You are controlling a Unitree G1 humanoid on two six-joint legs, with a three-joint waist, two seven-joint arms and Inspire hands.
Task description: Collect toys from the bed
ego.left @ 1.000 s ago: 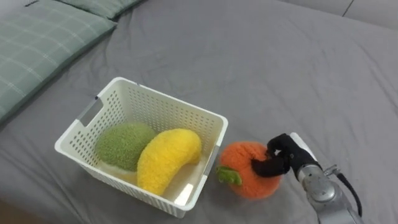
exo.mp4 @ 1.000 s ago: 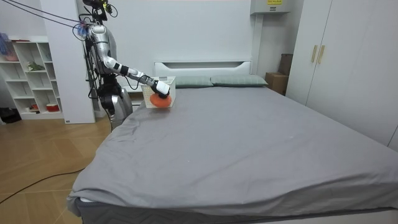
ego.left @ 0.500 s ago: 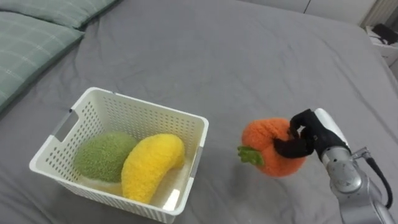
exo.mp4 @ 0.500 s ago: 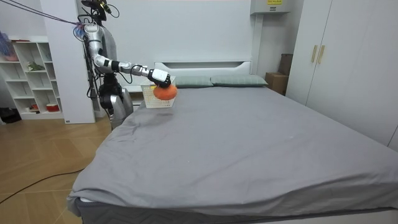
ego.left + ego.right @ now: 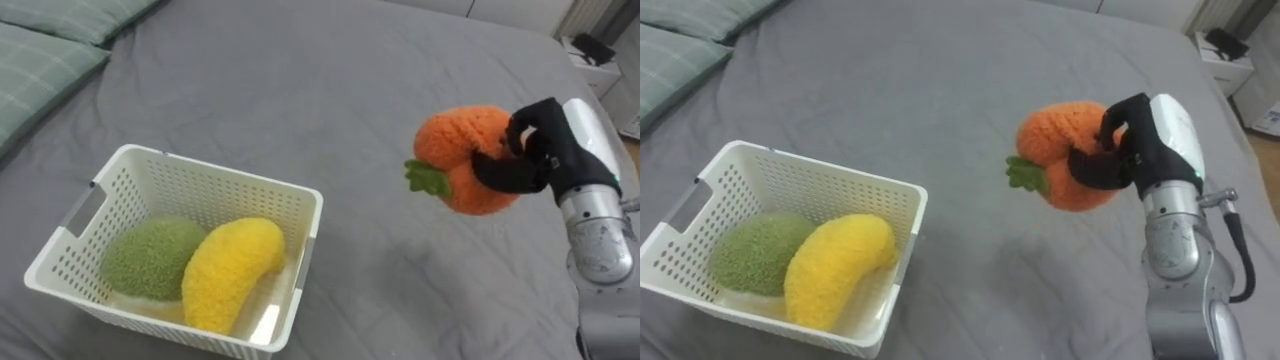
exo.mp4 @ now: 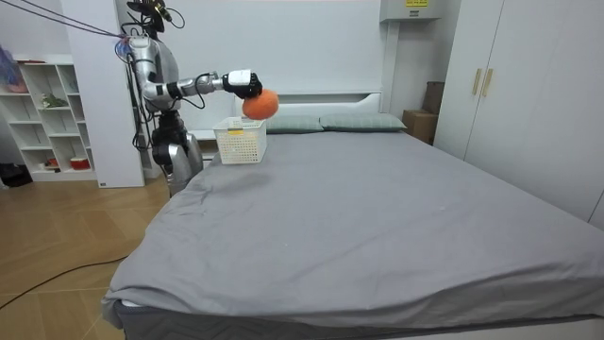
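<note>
Orange plush toy, green leaf tuft at its 8 o'clock: held in the air above the grey bed, at 2 o'clock from the white basket. Right hand: dark fingers curled round the toy's right side, palm hidden against it, forearm cut off at the lower edge. Basket contents: green plush toy, its right flank covered by the yellow plush toy at its 3 o'clock. Checked pillow: cut off at 10 o'clock. Yellow label, room view, top edge: print too small to read.

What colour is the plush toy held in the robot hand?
The plush toy is orange with a green stalk; clearest in the left eye view.
</note>
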